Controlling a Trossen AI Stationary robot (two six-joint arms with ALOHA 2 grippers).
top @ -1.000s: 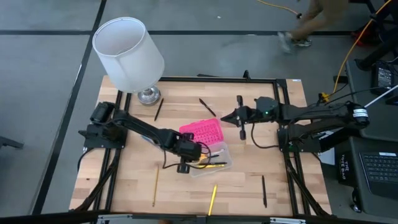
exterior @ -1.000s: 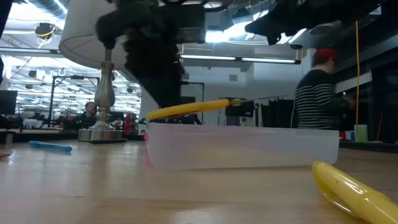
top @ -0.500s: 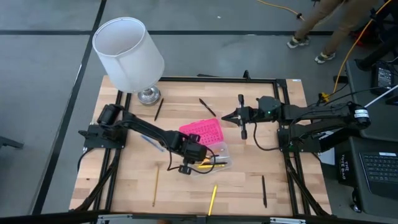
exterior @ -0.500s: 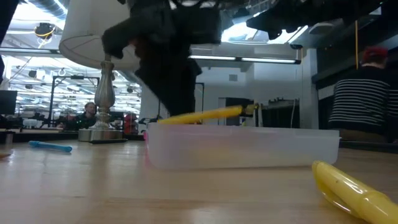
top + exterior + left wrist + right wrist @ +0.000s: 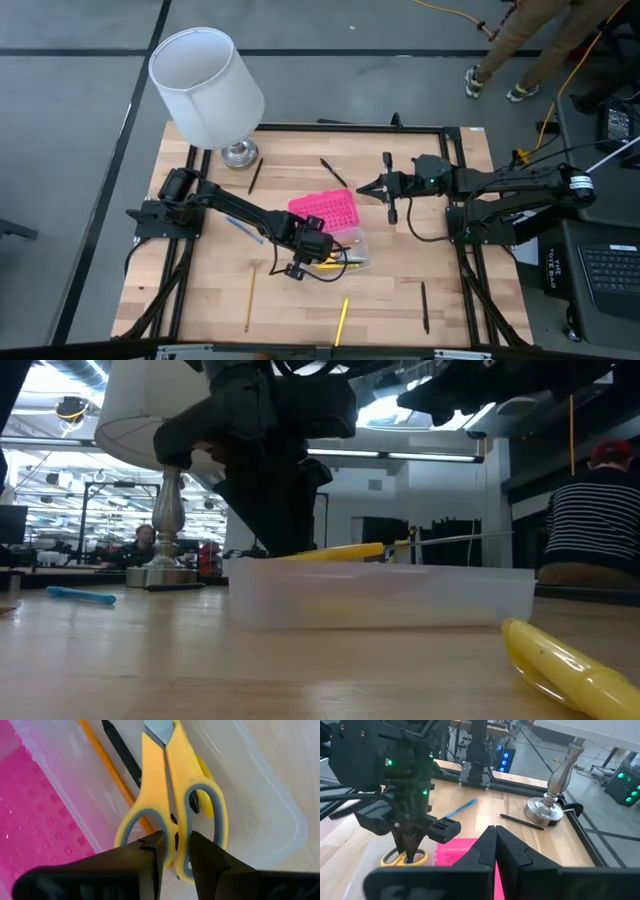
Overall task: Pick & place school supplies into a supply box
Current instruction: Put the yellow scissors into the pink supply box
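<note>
Scissors point(image 5: 170, 815) with yellow handles are held just above the clear base of the supply box point(image 5: 335, 245), over an orange pencil point(image 5: 112, 775) and a black pen point(image 5: 120, 752). The left gripper point(image 5: 172, 852) pinches the handles between its fingers. The right gripper point(image 5: 368, 187) is closed on nothing, up by the pink lid point(image 5: 325, 211).

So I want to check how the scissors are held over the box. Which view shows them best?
The left wrist view: the scissors fill it, yellow handles held over the clear box in the left claw. The high view shows a small yellow patch, the low view a yellow edge above the box wall, the right wrist view the handles only.
</note>
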